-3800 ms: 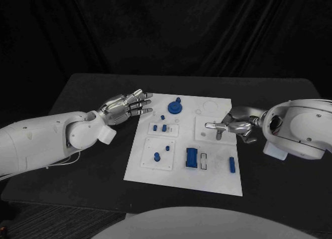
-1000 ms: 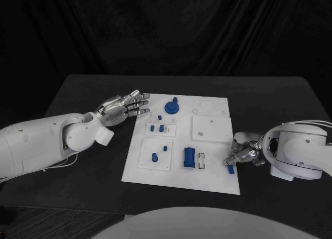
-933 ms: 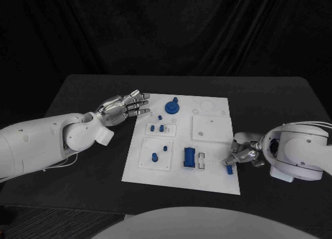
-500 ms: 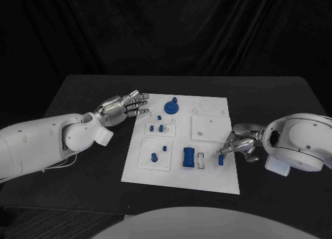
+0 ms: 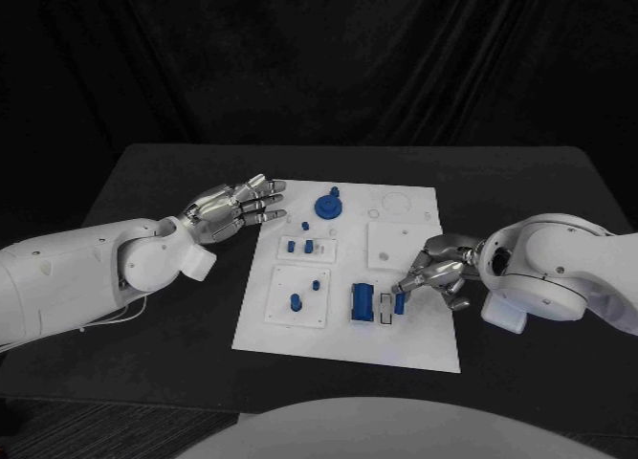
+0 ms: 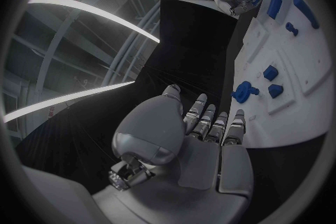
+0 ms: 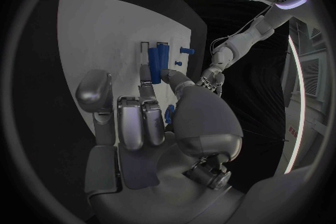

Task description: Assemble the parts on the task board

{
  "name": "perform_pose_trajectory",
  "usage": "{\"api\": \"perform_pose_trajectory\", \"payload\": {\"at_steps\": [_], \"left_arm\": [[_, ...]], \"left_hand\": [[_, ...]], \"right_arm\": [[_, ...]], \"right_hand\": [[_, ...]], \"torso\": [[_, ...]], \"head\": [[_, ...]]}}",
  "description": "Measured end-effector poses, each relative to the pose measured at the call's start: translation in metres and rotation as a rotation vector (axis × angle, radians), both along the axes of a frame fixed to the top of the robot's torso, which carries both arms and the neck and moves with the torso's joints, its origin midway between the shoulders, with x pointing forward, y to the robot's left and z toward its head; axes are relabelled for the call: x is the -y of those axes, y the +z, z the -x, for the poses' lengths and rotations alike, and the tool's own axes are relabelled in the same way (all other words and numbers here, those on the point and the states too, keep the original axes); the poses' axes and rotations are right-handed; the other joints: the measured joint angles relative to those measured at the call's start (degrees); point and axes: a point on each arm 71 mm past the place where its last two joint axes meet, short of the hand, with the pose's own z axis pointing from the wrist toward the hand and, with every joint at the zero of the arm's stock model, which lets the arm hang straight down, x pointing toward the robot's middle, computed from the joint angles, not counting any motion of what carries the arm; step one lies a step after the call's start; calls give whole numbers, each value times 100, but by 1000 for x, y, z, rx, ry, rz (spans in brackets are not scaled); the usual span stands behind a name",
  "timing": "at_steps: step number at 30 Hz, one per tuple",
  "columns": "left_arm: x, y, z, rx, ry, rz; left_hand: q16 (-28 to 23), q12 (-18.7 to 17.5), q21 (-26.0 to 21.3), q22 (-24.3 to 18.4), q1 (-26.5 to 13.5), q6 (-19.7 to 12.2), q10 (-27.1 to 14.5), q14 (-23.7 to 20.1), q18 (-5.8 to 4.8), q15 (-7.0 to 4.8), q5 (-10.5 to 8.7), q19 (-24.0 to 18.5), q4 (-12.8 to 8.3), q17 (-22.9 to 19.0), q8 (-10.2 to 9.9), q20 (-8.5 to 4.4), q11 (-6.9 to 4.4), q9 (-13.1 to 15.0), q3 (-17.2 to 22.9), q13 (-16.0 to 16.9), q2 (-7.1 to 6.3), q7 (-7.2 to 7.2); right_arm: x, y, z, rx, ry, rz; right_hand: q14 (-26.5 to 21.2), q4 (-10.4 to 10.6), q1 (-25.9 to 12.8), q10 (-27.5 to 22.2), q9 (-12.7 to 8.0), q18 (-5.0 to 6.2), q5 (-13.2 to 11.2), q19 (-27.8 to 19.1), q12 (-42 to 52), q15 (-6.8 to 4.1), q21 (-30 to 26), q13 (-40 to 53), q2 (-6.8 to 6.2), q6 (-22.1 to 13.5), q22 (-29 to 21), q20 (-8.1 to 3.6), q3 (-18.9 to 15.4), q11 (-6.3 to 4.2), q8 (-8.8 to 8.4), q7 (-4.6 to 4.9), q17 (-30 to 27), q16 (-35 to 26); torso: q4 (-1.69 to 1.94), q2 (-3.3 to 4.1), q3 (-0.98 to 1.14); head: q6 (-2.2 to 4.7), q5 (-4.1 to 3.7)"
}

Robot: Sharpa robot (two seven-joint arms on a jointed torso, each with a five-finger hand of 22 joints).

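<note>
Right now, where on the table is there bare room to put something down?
The black table is bare behind the task board, and at its near corners. The board's middle is crowded with blue parts, where the right hand holds one; the left hand hovers beside the board's far left corner.

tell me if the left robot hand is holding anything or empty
Empty. The left robot hand hovers beside the white task board with its silver fingers extended, apart and nothing between them, in both the head and left wrist views.

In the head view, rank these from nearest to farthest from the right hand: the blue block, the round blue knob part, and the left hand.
From the right hand:
1. Blue block, just beside it, low on the task board.
2. Round blue knob part, at the board's far edge.
3. Left hand, off the board's far left corner.
</note>
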Motion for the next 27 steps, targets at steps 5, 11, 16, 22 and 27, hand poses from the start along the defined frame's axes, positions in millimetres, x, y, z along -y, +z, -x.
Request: {"api": "perform_pose_trajectory", "payload": {"at_steps": [5,11,16,22,27], "left_arm": [[1,0,0,-1,-2,0],[1,0,0,-3,-4,0],[1,0,0,-4,-6,-1],[2,-1,0,-5,-8,-1],[2,-1,0,-6,-9,-2]], "left_hand": [[0,0,0,0,0,0,0,0,0,0,0,0,0,0,0,0,0,0,0,0,0,0],[0,0,0,0,0,0,21,0,0,0,0,0,-16,0,0,0,21,0,16,7,0,0],[0,0,0,0,0,0,21,0,0,0,0,0,-16,0,0,0,21,0,16,7,0,0],[0,0,0,0,0,0,21,0,0,0,0,0,-16,0,0,0,21,0,16,6,0,0],[0,0,0,1,0,0,21,0,0,0,0,0,-16,0,0,0,21,0,16,6,0,0]], "right_arm": [[-4,-10,1,-22,-2,-8],[-5,-15,0,-33,-6,-10],[-7,-17,1,-32,0,-6],[-8,-19,1,-27,5,1],[-10,-21,1,-25,9,7]], "right_hand": [[0,0,0,-9,16,0,-65,-15,0,1,-4,0,0,-39,0,-15,0,9,-1,2,0,0],[0,-16,-7,-9,44,-1,-200,-15,0,1,-4,2,-7,-61,0,-15,17,9,55,21,0,0],[0,-102,-6,-9,63,-1,-327,-15,0,2,-4,4,-6,-97,-1,-15,102,9,89,-3,0,0],[0,-118,-27,-10,93,-1,-399,-15,0,3,-33,4,16,-113,-1,-15,118,10,123,11,0,-22],[0,-118,-25,-10,99,-1,-486,-23,0,4,-33,4,18,-145,-1,-7,118,10,154,3,0,-23]], "torso": [[0,0,0],[0,1,0],[0,0,1],[0,1,1],[0,1,1]], "head": [[0,-5],[0,1],[0,-13],[0,-23],[0,-7]]}}
